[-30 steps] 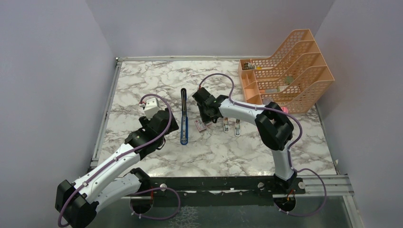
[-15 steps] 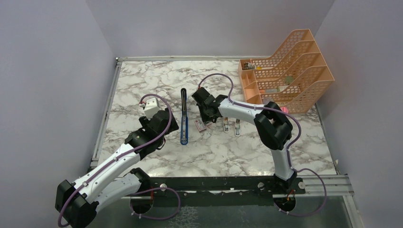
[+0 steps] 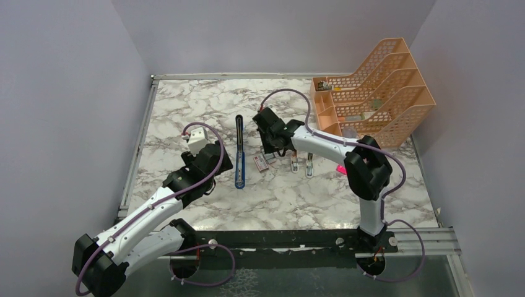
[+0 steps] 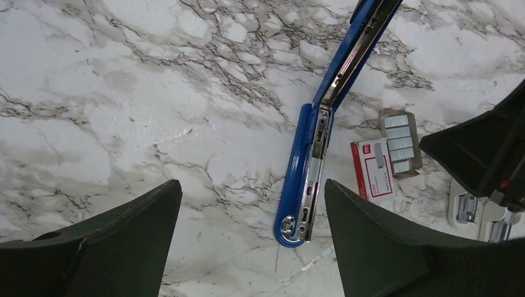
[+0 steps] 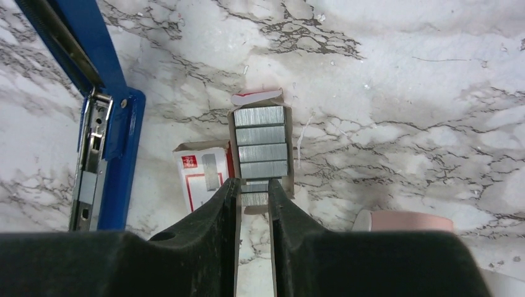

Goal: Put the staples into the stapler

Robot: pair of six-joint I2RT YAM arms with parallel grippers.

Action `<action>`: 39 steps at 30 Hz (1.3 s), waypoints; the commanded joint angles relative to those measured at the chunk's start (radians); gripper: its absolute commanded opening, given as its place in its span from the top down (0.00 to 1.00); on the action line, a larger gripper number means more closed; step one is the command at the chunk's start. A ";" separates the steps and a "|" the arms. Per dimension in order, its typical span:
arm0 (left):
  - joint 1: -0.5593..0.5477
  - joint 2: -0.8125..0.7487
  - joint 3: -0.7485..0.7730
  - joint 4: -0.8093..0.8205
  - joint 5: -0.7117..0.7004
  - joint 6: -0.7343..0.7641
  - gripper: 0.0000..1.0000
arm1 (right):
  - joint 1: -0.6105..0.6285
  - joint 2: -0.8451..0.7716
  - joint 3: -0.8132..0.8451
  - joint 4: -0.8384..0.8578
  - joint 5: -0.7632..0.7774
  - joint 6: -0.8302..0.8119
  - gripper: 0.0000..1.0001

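right pincer [image 5: 254, 189] closed, above the nearest strip of the staples [image 5: 262, 143].

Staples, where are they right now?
In the right wrist view the staples lie mid-table, just right of the stapler and beside their box; the right gripper hovers above the nearest strip.
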 commanded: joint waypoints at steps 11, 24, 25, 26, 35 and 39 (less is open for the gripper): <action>0.005 0.010 0.006 0.025 0.004 0.001 0.14 | -0.001 -0.207 -0.269 -0.172 -0.196 -0.127 0.74; 0.005 -0.001 0.001 0.025 0.015 -0.001 0.14 | 0.001 -0.188 -0.332 -0.188 -0.254 -0.142 0.68; 0.004 -0.002 0.000 0.025 0.015 -0.002 0.14 | 0.001 -0.189 -0.327 -0.186 -0.251 -0.135 0.65; 0.004 -0.002 0.000 0.025 0.015 -0.003 0.14 | 0.000 -0.191 -0.322 -0.183 -0.226 -0.127 0.63; 0.004 -0.002 -0.004 0.026 0.013 -0.002 0.14 | 0.001 -0.190 -0.323 -0.166 -0.090 0.012 0.60; 0.005 -0.003 -0.007 0.025 0.012 0.000 0.14 | 0.000 -0.182 -0.335 -0.166 -0.082 0.025 0.61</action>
